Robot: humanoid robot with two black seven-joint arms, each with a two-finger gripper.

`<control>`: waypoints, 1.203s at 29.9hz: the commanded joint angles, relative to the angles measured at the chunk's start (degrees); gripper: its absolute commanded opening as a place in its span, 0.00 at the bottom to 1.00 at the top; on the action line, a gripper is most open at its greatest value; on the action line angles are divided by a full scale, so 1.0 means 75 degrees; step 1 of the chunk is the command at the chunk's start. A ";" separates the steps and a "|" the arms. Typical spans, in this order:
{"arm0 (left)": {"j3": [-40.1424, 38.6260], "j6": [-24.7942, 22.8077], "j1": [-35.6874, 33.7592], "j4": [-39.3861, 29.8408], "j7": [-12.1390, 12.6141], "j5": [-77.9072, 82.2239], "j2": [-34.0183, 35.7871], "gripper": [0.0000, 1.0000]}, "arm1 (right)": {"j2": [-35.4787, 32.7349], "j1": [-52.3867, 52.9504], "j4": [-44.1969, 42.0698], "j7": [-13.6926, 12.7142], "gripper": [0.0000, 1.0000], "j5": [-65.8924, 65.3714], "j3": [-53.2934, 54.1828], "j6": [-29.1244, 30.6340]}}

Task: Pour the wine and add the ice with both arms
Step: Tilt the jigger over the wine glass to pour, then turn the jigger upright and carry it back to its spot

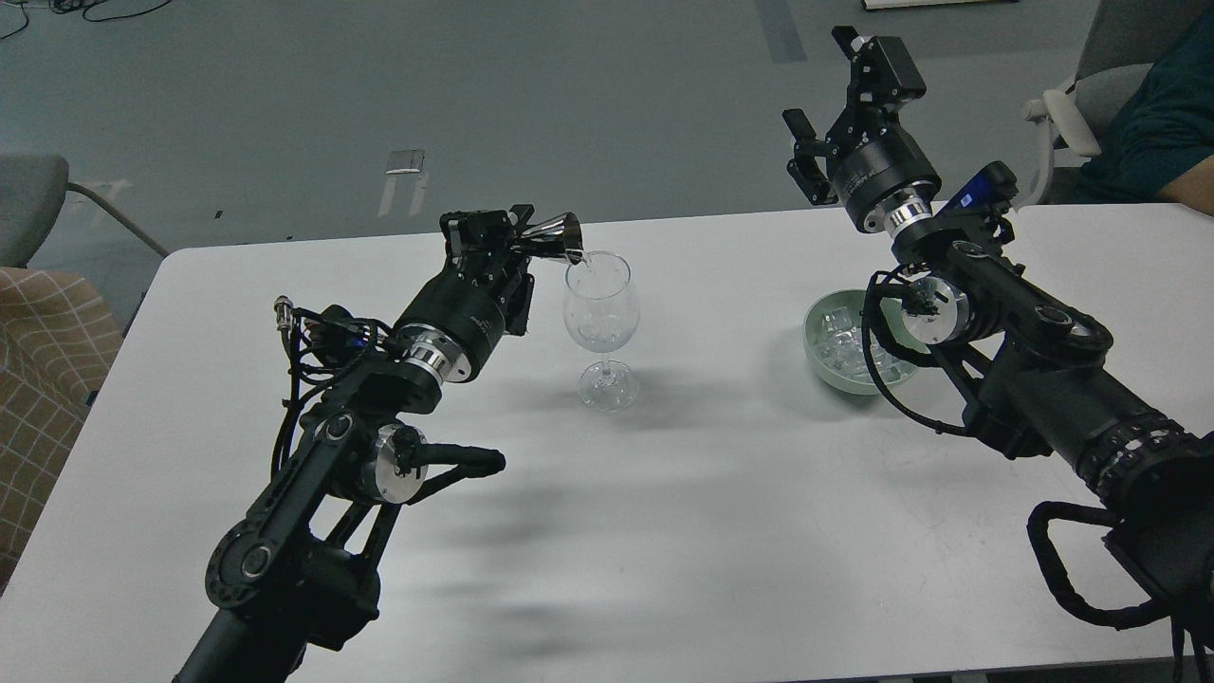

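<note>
A clear stemmed glass (pixel 601 318) stands upright on the white table (pixel 664 493), mid-back. My left gripper (pixel 517 239) is shut on a small shiny metal measuring cup (pixel 558 235), tipped on its side with its mouth at the glass rim. A thin trace of clear wine (pixel 588 259) shows at the cup's lip. My right gripper (pixel 839 100) is open and empty, raised above and behind a pale green bowl (pixel 823 353) that holds several ice cubes (pixel 842 332). My right arm covers part of the bowl.
A grey chair (pixel 28 204) and a checked cushion (pixel 43 360) stand at the left. A person in a dark green top (pixel 1162 128) sits on a chair at the back right, by the table's far corner.
</note>
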 commanded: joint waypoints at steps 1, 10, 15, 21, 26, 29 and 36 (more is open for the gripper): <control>0.0001 -0.0002 -0.0011 0.0000 0.0000 0.0326 -0.0001 0.08 | -0.0003 0.0002 -0.0002 -0.0001 1.00 -0.0006 0.0000 0.0000; 0.0012 0.0010 -0.0070 -0.0012 0.0000 0.1006 -0.0001 0.08 | -0.0003 0.0002 -0.0002 -0.0001 1.00 -0.0007 0.0000 0.0000; 0.0024 0.0010 -0.0152 -0.0036 0.0000 0.1615 0.0011 0.08 | -0.0003 0.0002 -0.0002 -0.0001 1.00 -0.0007 0.0000 0.0000; 0.0258 0.0021 -0.0234 -0.0071 0.0000 0.2130 0.0105 0.08 | -0.0003 0.0002 -0.0002 -0.0001 1.00 -0.0007 0.0012 0.0000; 0.0352 0.0033 -0.0234 -0.0223 0.0000 0.2763 0.0116 0.08 | -0.0003 0.0002 -0.0002 -0.0001 1.00 -0.0007 0.0012 0.0000; 0.0387 0.0045 -0.0246 -0.0270 0.0011 0.2858 0.0128 0.08 | -0.0003 0.0002 -0.0002 -0.0001 1.00 -0.0007 0.0012 0.0000; -0.0069 0.0243 -0.0211 -0.0282 0.0246 0.1269 0.0105 0.09 | -0.0014 0.0014 -0.0002 -0.0001 1.00 0.0005 0.0012 0.0000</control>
